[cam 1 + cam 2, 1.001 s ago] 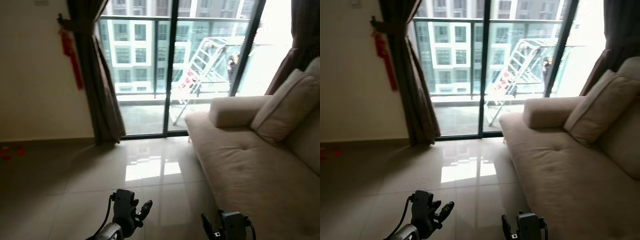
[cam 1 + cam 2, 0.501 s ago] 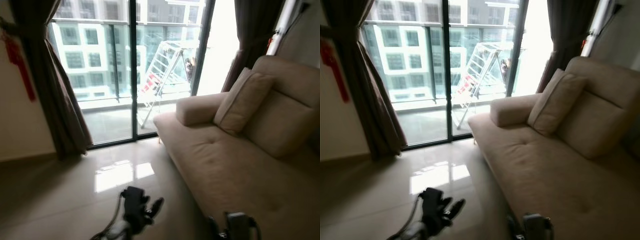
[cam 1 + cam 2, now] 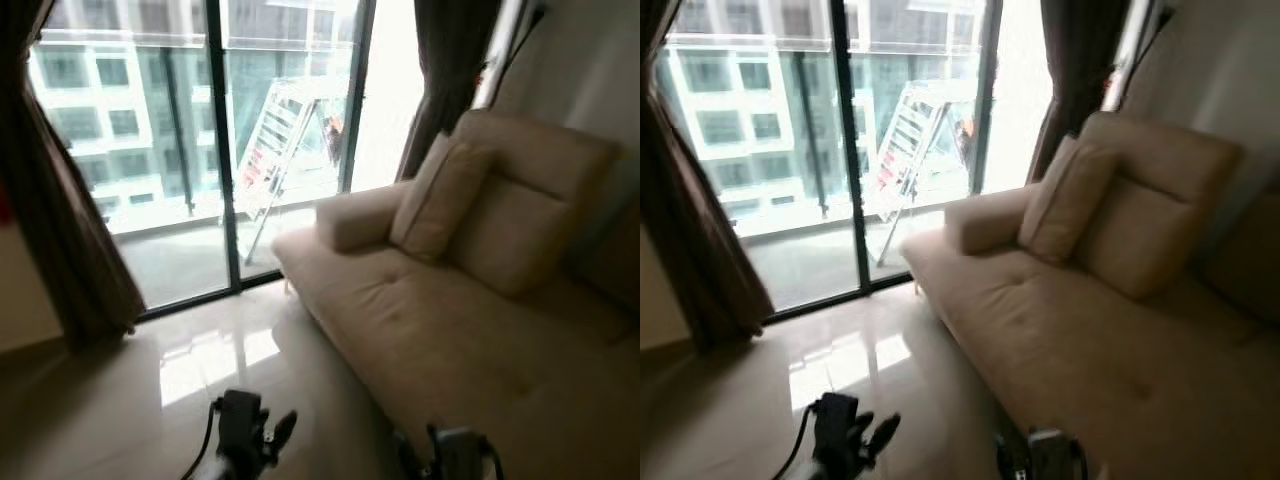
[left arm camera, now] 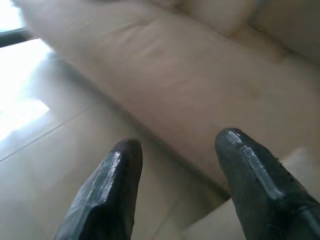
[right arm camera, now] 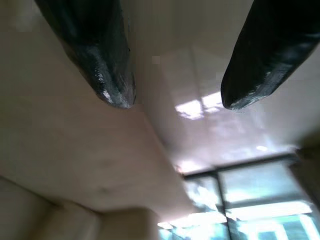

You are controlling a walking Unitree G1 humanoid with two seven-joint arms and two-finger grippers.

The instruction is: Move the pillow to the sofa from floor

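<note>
My left gripper hangs low over the glossy tiled floor, its two black fingers spread apart with nothing between them; just beyond the fingertips runs the front edge of the beige sofa, and the seat cushion rises ahead of them. My right gripper is likewise released, fingers parted and empty, with the sofa's flank close on one side of the gap and the bright floor reflection and the sliding glass door beyond the tips. In the head views both grippers sit at the lower edge, the left one over bare tile, the right one close against the sofa front. A beige pillow leans upright against the sofa's backrest, well ahead of and above both grippers, touching the rolled armrest on its window side. I cannot make out any pillow on the floor near either gripper. Ahead of the left gripper, past the tile, stands the glass balcony door with a dark curtain at its left side and another curtain behind the sofa end. A white drying rack leans on the balcony outside. The head views are slightly blurred.
</note>
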